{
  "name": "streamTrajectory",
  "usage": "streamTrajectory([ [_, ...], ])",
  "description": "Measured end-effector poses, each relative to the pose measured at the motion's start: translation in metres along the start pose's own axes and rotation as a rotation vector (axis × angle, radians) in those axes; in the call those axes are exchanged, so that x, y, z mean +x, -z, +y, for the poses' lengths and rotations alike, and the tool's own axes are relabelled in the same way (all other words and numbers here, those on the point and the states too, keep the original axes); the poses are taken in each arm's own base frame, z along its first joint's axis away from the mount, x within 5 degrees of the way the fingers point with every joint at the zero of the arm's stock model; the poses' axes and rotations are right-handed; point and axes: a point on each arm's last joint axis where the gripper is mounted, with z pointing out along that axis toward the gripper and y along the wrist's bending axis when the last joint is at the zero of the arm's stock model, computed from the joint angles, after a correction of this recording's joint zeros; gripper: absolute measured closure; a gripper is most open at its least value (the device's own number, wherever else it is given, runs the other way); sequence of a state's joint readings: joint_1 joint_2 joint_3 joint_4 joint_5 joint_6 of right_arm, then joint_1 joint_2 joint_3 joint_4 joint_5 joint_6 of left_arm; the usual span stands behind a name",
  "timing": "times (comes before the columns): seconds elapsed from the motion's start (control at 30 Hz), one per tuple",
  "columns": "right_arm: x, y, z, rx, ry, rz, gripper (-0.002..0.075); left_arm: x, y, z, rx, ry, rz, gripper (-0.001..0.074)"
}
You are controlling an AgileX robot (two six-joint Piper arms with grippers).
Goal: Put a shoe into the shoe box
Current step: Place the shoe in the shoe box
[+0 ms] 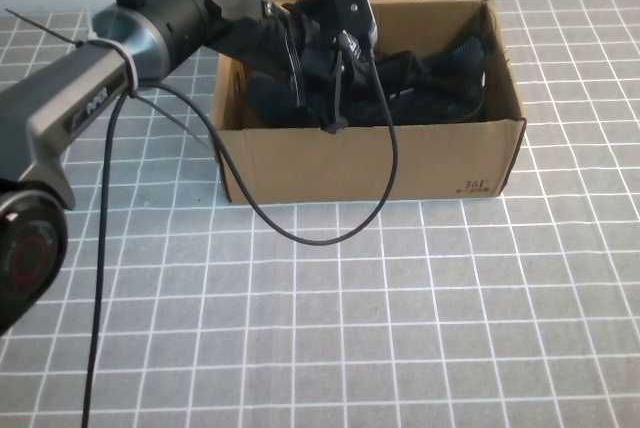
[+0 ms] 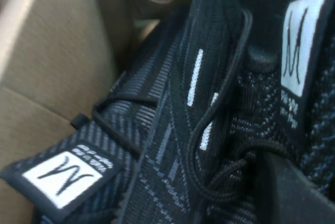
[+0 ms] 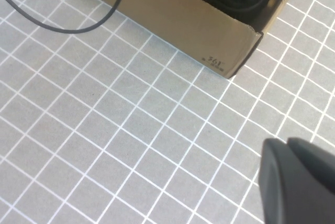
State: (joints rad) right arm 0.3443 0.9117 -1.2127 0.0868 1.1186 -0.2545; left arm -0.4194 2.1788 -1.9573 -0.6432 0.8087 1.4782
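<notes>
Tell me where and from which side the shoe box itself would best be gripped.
Grip the shoe box by its bare right wall's top edge, from above. That thin upright rim suits a pinch. The left gripper is down inside on the shoes; the right gripper hovers over the mat.

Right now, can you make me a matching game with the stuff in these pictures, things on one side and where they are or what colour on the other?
Things:
1. brown cardboard shoe box
2. black knit shoe with white tags
3. thin black cable
4. left pincer
5. right pincer

Places:
A. loops down onto the grey checked mat
B. lying inside the box
C. stands open at the mat's far edge
D. reached down into the box
E. above the mat, outside the box

Pairs: 1-C, 2-B, 3-A, 4-D, 5-E
</notes>
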Motion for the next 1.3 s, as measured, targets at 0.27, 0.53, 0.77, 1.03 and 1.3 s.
streamTrajectory([
  [0.27,0.000,0.000,0.000,-0.002,-0.003,0.000,0.0742,0.012,-0.017,-0.006,0.054,0.025,0.015,0.0715],
  [0.53,0.000,0.000,0.001,-0.006,-0.005,-0.003,0.0742,0.019,-0.029,-0.009,0.081,0.065,0.003,0.0715],
  [0.77,0.000,0.000,0.000,-0.005,-0.005,-0.005,0.0742,0.016,-0.025,-0.012,0.117,0.062,-0.001,0.0715],
  [1.03,0.006,-0.011,0.000,-0.009,-0.012,0.013,0.0742,0.002,-0.005,-0.012,0.143,0.035,-0.018,0.0715],
  [1.3,0.007,-0.012,0.000,-0.009,-0.013,0.013,0.0742,0.001,-0.006,-0.011,0.151,0.032,-0.022,0.0715],
])
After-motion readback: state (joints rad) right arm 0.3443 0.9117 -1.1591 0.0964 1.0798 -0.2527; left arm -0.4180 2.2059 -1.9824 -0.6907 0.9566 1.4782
